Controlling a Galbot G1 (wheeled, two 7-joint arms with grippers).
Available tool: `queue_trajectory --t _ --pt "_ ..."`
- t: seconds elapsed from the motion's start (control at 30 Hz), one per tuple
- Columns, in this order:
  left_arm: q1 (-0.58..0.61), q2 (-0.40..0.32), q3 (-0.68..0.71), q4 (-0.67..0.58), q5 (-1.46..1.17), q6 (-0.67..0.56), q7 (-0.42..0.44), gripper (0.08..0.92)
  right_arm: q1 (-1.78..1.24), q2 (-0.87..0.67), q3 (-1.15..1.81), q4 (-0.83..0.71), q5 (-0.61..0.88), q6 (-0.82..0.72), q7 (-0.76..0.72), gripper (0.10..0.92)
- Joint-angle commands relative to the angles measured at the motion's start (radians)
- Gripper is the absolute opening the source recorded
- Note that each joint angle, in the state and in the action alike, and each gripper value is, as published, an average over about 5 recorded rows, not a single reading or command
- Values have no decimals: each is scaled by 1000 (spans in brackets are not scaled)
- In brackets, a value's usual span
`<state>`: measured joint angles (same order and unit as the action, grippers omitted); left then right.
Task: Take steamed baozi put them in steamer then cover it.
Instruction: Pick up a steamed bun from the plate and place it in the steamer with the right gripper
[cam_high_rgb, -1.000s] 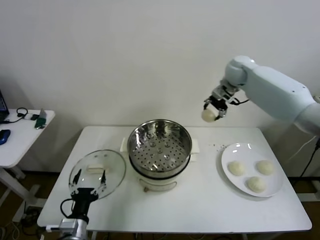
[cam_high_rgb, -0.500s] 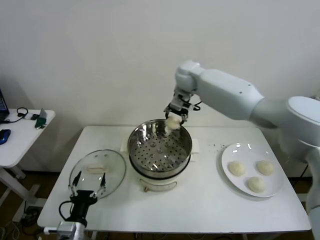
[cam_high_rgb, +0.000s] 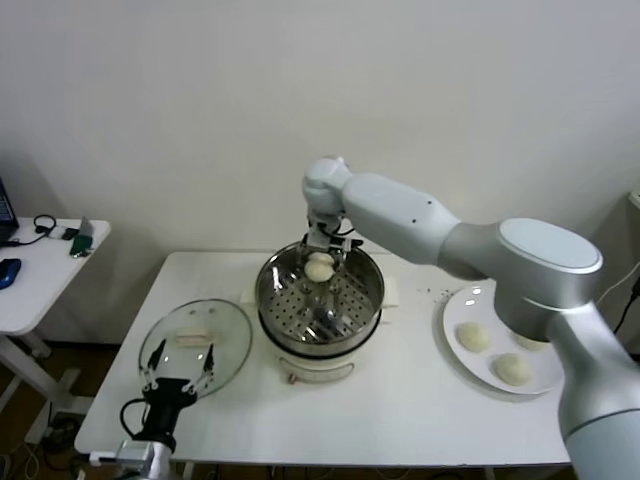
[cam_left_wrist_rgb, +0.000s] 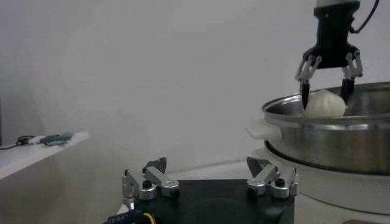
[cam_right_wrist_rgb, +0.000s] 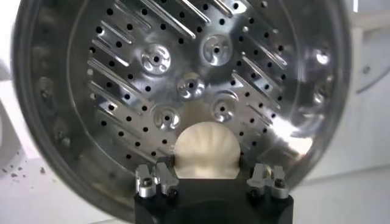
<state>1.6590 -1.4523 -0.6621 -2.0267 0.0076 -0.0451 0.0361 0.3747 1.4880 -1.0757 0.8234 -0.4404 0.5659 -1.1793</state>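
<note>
- A white counter stood against a plain pale wall, with a smaller side table off to the robot's left carrying a few dark odds and ends.
- The steamer sat about mid-counter, a shiny steel pot on a cream base, its perforated tray bare.
- The right arm reached across from the robot's right, and the right pincer hung over the far part of the pot, pointing down.
- It was grasping one bun between its fingers; in the left wrist view that bun sat at rim height, dark fingertips on either side of it.
- From the right wrist view, the bun showed pale and pleated between the pincer's fingers, above the tray, and I could not tell whether it touched the metal.
- Three more buns lay on a white plate at the robot's right end of the counter, well apart from the steamer.
- The glass lid lay flat on the counter just beside the steamer on the robot's left, its cream handle up.
- The left pincer waited low at the near edge by the lid, fingers spread wide and grasping nothing.
</note>
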Motion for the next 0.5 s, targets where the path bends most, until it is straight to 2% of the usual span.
queue_trajectory --t 0.03,0.3,0.5 --pt "4 2 -4 -3 0 -1 1 823 -43 40 14 -46 -66 20 7 705" --pt "12 0 -5 -7 0 -2 -2 823 -22 14 26 -17 -43 12 -5 816" --pt "14 0 -4 -7 1 -3 -10 823 53 -77 38 96 89 -56 -29 823"
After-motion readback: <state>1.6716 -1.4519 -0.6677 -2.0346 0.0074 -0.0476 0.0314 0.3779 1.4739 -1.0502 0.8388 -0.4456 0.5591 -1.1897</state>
